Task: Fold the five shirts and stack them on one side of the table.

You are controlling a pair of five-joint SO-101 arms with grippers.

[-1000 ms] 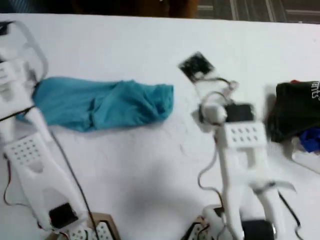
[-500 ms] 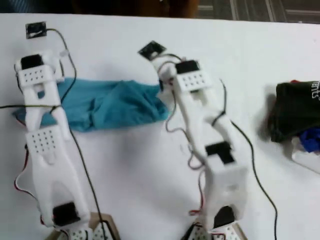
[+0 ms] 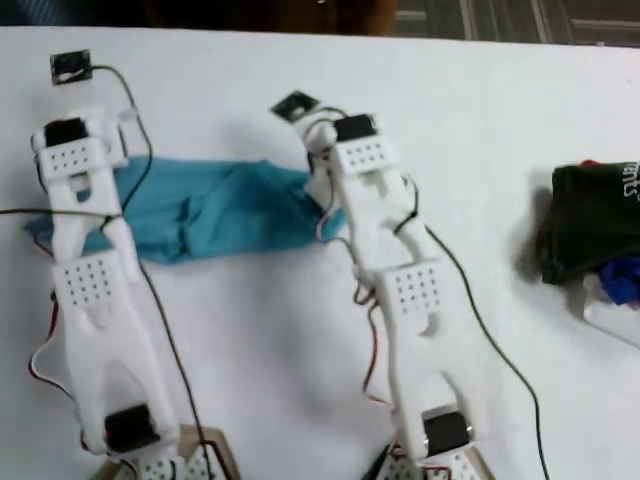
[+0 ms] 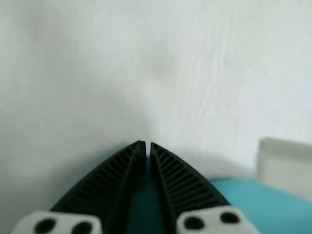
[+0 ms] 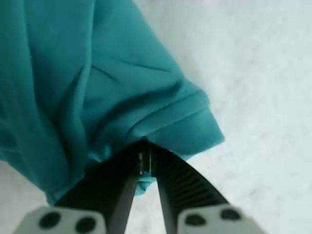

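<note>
- The teal shirt (image 3: 215, 210) lies rumpled in a long bundle across the left half of the table (image 3: 480, 110), with an arm over each end.
- The right claw (image 5: 145, 158) is pinching a fold at the shirt's hem.
- The left claw (image 4: 146, 147) has its tips pressed together over bare table. Teal cloth shows between and beside them, though I can't tell if any is caught.
- A dark folded garment (image 3: 590, 225) sits near the table's right edge, well apart from the shirt.
</note>
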